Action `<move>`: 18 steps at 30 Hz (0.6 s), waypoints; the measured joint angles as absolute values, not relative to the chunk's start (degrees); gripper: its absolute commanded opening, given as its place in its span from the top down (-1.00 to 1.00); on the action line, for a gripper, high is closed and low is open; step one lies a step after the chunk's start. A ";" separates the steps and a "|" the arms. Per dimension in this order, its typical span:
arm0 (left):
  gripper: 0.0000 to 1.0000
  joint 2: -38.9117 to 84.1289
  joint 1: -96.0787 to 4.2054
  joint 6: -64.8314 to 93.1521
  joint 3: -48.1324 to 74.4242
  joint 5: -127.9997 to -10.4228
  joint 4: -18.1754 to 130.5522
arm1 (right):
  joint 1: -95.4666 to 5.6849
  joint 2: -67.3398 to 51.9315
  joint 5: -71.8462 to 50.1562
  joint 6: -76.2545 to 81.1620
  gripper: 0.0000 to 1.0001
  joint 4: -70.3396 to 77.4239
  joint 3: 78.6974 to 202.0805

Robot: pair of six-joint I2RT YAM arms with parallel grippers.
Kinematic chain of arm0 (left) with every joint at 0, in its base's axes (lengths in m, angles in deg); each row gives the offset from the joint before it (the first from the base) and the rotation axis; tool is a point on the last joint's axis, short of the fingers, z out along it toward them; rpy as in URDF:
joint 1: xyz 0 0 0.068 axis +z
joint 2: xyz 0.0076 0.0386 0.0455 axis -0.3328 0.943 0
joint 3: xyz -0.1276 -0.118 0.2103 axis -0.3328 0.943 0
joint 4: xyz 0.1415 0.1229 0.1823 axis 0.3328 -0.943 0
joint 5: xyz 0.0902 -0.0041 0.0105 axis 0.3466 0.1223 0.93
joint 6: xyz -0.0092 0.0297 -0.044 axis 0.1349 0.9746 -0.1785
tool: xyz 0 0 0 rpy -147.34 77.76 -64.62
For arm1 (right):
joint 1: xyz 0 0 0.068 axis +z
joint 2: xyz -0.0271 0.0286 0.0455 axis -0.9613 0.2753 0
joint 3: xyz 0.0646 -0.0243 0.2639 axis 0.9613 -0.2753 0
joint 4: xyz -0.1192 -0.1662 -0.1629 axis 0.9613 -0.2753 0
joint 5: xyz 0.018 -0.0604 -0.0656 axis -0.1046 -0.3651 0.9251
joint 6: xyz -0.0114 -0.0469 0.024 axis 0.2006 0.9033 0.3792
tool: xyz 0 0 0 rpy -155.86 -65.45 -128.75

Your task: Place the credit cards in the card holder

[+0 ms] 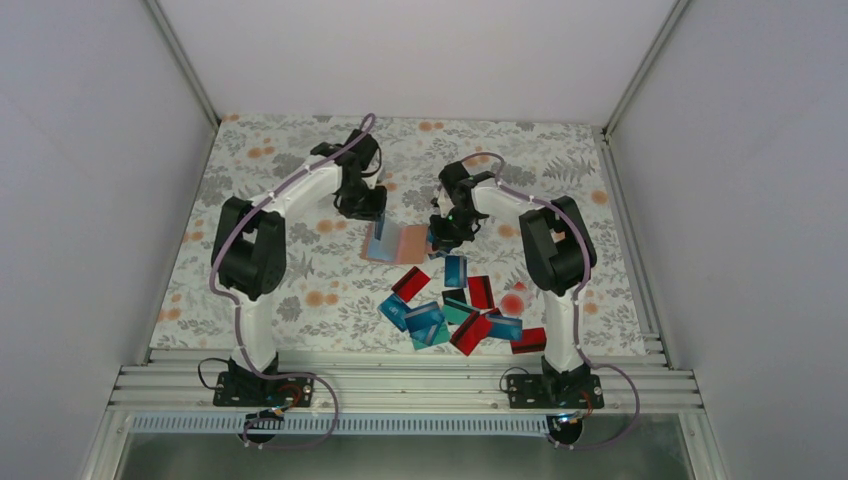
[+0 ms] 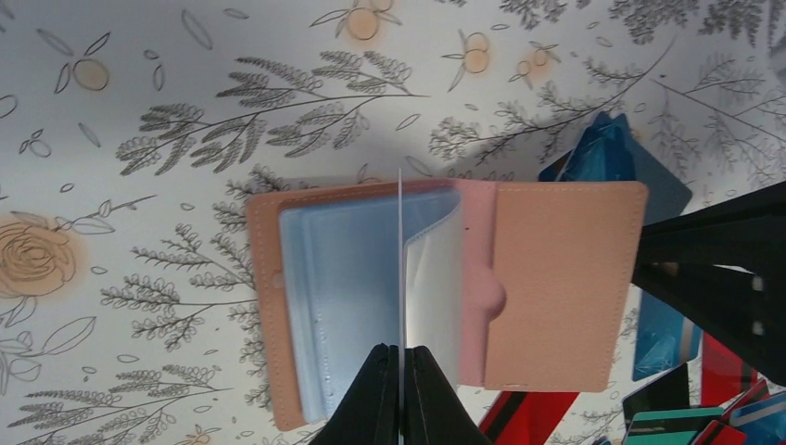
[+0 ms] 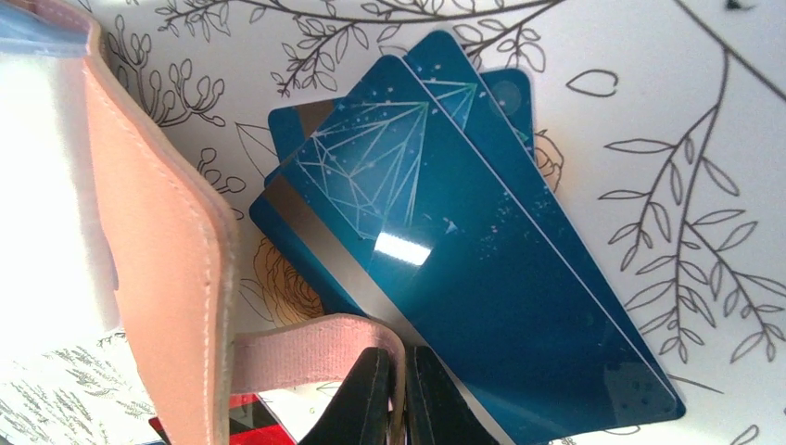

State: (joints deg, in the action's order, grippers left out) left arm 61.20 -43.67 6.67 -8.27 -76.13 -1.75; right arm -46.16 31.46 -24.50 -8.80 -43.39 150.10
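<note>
Our left gripper pinches a blue card, our right gripper the pink strap of the open tan leather-like card holder. Glossy blue plastic credit cards lie just beside its right edge, nearer the right arm.

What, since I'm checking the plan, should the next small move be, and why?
Probably the right gripper releases the strap of the card holder and reaches the blue cards beside it; the left gripper holds a blue card upright.

The card holder lies behind the scattered credit cards.
</note>
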 measured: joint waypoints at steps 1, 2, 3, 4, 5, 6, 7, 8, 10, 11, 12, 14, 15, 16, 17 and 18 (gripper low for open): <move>0.95 61.35 -43.95 6.67 -8.72 -76.26 -1.79 | -46.18 31.46 -24.57 -8.64 0.91 -43.39 150.10; 0.95 61.39 -44.06 6.65 -9.03 -76.33 -1.90 | -46.18 31.46 -24.61 -8.60 0.91 -43.39 150.10; 0.95 61.42 -44.19 6.63 -9.53 -76.61 -2.16 | -46.18 31.48 -24.63 -8.58 0.92 -43.39 150.10; 0.95 61.42 -44.30 6.60 -9.97 -76.87 -2.27 | -46.18 31.48 -24.63 -8.51 0.92 -43.39 150.10; 0.95 61.42 -44.37 6.45 -10.41 -77.35 -2.25 | -46.18 31.48 -24.63 -8.47 0.92 -43.39 150.10; 0.95 61.42 -44.39 6.36 -10.78 -77.94 -2.21 | -46.18 31.53 -24.66 -8.42 0.91 -43.39 150.12; 0.95 61.42 -44.37 6.19 -10.95 -78.60 -2.08 | -46.20 31.55 -24.66 -8.40 0.91 -43.41 150.12; 0.95 61.42 -44.39 5.99 -11.02 -79.19 -1.92 | -46.20 31.57 -24.68 -8.34 0.92 -43.46 150.23; 0.95 61.53 -44.43 5.75 -11.02 -80.89 -1.44 | -46.20 31.64 -24.81 -8.18 0.91 -43.54 150.34; 0.95 61.72 -44.45 5.66 -11.02 -81.79 -1.05 | -46.20 31.72 -24.85 -8.12 0.91 -43.67 150.49; 0.95 62.12 -44.58 5.60 -11.06 -82.73 -0.61 | -46.20 31.79 -24.92 -8.03 0.85 -43.76 150.58; 0.95 63.34 -45.06 5.58 -11.41 -83.95 -0.18 | -46.25 31.94 -25.22 -7.81 0.75 -43.94 150.90; 0.95 64.13 -45.35 5.58 -11.72 -84.26 -0.04 | -46.29 32.01 -25.47 -7.70 0.69 -43.96 151.04; 0.95 65.13 -45.76 5.60 -12.13 -84.68 0.20 | -46.36 32.03 -25.75 -7.51 0.62 -43.96 151.14; 0.95 66.07 -46.18 5.60 -12.46 -84.96 0.28 | -46.42 32.03 -26.03 -7.35 0.57 -43.91 151.19; 0.95 66.97 -46.59 5.60 -12.81 -85.20 0.22 | -46.53 32.03 -26.19 -7.46 0.52 -43.91 151.25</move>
State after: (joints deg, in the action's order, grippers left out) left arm 66.97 -46.59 5.60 -12.81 -85.20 0.22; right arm -46.53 32.03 -26.19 -7.46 -43.91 151.25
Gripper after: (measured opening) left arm 0.026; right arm 0.168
